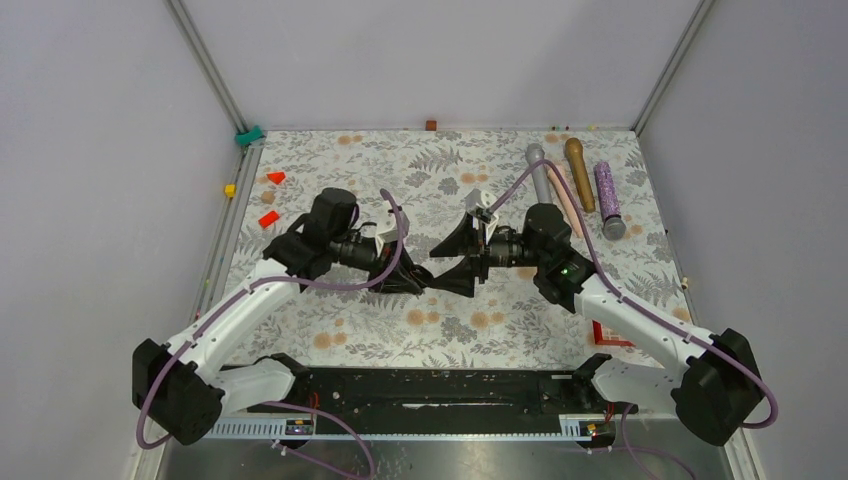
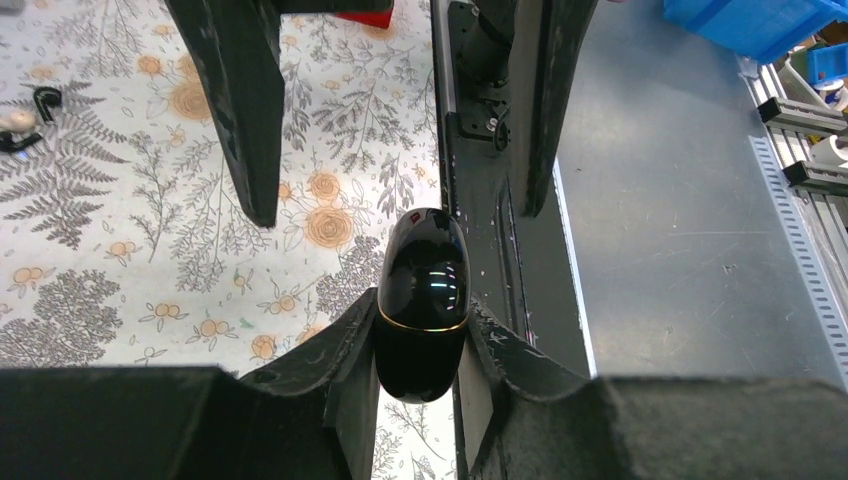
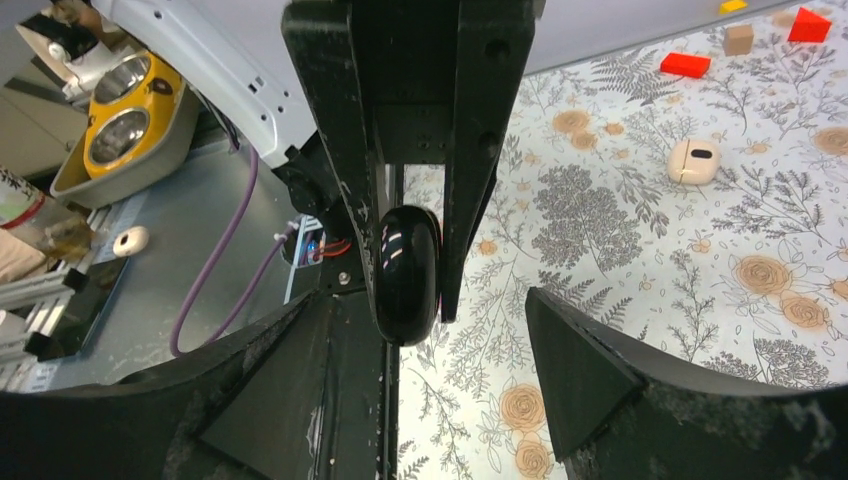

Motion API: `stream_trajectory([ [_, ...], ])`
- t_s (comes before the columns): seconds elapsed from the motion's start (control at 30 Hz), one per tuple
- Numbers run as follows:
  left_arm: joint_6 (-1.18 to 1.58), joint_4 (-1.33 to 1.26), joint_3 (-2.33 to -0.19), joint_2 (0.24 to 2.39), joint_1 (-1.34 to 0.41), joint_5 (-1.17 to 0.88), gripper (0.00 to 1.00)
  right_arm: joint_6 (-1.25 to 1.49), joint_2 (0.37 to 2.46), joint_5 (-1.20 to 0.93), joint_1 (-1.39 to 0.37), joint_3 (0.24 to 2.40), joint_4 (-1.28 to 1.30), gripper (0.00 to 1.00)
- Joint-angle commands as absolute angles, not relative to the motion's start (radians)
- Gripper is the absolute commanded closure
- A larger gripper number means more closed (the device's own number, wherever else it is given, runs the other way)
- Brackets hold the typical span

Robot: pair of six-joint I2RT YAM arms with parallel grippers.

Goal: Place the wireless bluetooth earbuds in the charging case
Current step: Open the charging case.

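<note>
My left gripper (image 2: 420, 322) is shut on a glossy black oval pod (image 2: 423, 290) with a thin gold seam, held above the table's near middle. My right gripper (image 3: 415, 300) faces it with jaws open. The pod (image 3: 407, 270) hangs between their tips, close to the left finger (image 3: 250, 390). In the top view the left gripper (image 1: 425, 283) and right gripper (image 1: 447, 262) meet tip to tip. The pod is the charging case (image 3: 693, 160); a small cream piece with a dark patch lies on the floral cloth beyond. Two tiny black-and-white earbuds (image 2: 22, 122) lie on the cloth, apart from both grippers.
Grey (image 1: 540, 170), pale-pink (image 1: 567, 205), brown (image 1: 579, 172) and glittery purple (image 1: 608, 198) cylinders lie at the back right. Red blocks (image 1: 275, 177) and a yellow cube (image 1: 229, 190) sit at the back left. The black base rail (image 1: 430, 385) runs along the near edge.
</note>
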State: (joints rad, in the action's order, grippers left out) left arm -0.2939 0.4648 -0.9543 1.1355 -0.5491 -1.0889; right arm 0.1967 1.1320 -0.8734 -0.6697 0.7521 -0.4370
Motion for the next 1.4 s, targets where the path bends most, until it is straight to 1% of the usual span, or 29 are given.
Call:
stream_trajectory([
  [0.0, -0.246, 0.351, -0.937, 1.086, -0.548, -1.102, 0.99, 0.127, 1.149, -0.866, -0.698, 0.763, -0.43, 0.2],
  [0.1, -0.244, 0.346, -0.927, 1.076, -0.548, -1.104, 0.99, 0.117, 1.158, -0.848, -0.709, 0.771, -0.418, 0.2],
  [0.33, -0.247, 0.346, -0.914, 1.053, -0.548, -1.122, 1.0, 0.1, 1.154, -0.725, -0.709, 0.792, -0.378, 0.21],
  [0.63, -0.262, 0.355, -0.907, 1.039, -0.547, -1.129, 1.0, 0.108, 1.098, -0.638, -0.647, 0.829, -0.334, 0.2],
  [0.7, -0.262, 0.357, -0.907, 1.04, -0.547, -1.128, 1.0, 0.121, 1.09, -0.657, -0.627, 0.839, -0.329, 0.2],
  [0.77, -0.266, 0.359, -0.907, 1.039, -0.545, -1.125, 1.0, 0.147, 1.079, -0.718, -0.609, 0.849, -0.335, 0.19],
  [0.87, -0.263, 0.36, -0.911, 1.039, -0.54, -1.121, 1.0, 0.168, 1.061, -0.83, -0.597, 0.879, -0.324, 0.14],
  [0.97, -0.264, 0.376, -0.929, 1.033, -0.531, -1.098, 1.0, 0.156, 1.044, -0.888, -0.573, 0.93, -0.24, 0.1],
  [1.07, -0.344, 0.457, -0.962, 1.021, -0.523, -1.045, 1.0, 0.059, 1.025, -0.869, -0.535, 0.988, -0.086, 0.06],
  [1.2, -0.426, 0.558, -1.016, 0.992, -0.511, -0.958, 1.0, -0.165, 1.03, -0.688, -0.483, 1.065, 0.166, 0.01],
  [1.3, -0.456, 0.599, -1.049, 0.983, -0.498, -0.919, 1.0, -0.262, 1.077, -0.555, -0.432, 1.1, 0.26, 0.0],
  [1.37, -0.474, 0.617, -1.06, 0.979, -0.492, -0.899, 1.0, -0.317, 1.12, -0.513, -0.395, 1.113, 0.303, 0.01],
])
